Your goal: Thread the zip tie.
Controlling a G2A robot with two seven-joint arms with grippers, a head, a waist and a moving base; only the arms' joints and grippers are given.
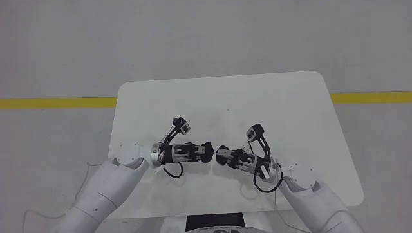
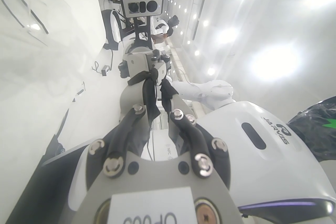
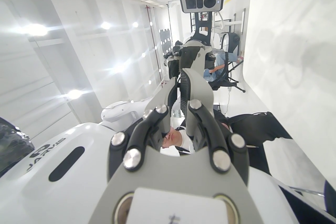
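Nearest the robot, the left pincer [image 1: 208, 150] and right pincer [image 1: 222, 154] are held tip to tip above the desk [image 1: 290, 104]. Each is closed to a slit. Where the zip tie lies cannot be told.

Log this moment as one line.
left gripper: facing right gripper, tips close | place: over table, near edge | grip: unclear

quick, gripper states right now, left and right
left gripper: closed, whether it holds anything cannot be told
right gripper: closed, whether it holds anything cannot be told
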